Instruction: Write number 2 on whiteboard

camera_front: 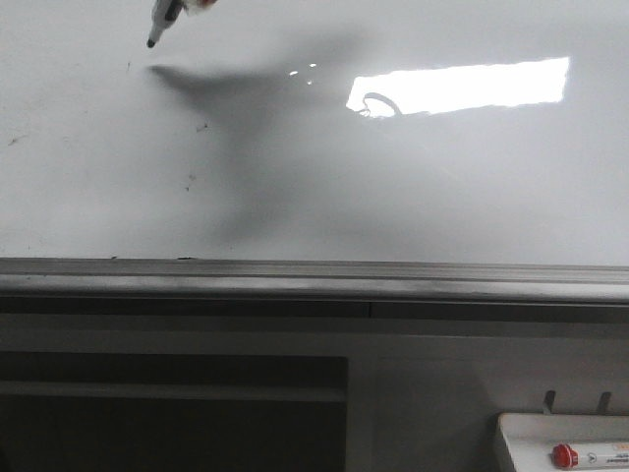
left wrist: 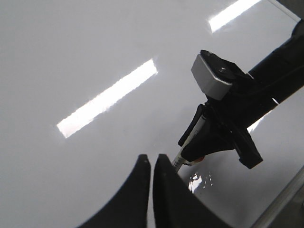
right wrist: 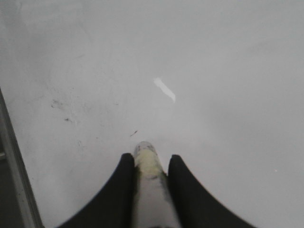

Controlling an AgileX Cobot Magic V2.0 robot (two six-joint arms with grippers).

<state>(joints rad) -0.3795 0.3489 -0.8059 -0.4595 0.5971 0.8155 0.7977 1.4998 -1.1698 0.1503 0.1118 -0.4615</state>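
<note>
Whiteboard (camera_front: 413,187) fills most of the front view: glossy white, a bright rectangular glare (camera_front: 460,87) at upper right, a few tiny dark specks (camera_front: 193,180) on the left half. Grey rail (camera_front: 314,275) runs along its bottom edge. No drawn stroke of a 2 is visible on the board in any view.

A marker (camera_front: 163,22) enters at the top left of the front view, tilted, dark tip down, tip near the board surface; contact cannot be told. Its shadow (camera_front: 246,84) spreads to the right and below on the board.

Right gripper (right wrist: 148,161): both black fingers (right wrist: 124,175) clamped on the marker barrel (right wrist: 148,190), which runs out between them toward the board. The tip itself is hidden by the barrel. The left wrist view shows the same arm from the side, marker (left wrist: 190,142) slanting down to the board with the right gripper (left wrist: 213,137) around it.

Left gripper (left wrist: 152,161): fingers nearly together, only a thin gap between the tips, nothing held. It hangs over bare board, just beside the marker's lower end.

Lower right in the front view, below the rail: a small white tray (camera_front: 531,438) holding a red-capped marker (camera_front: 580,454).
</note>
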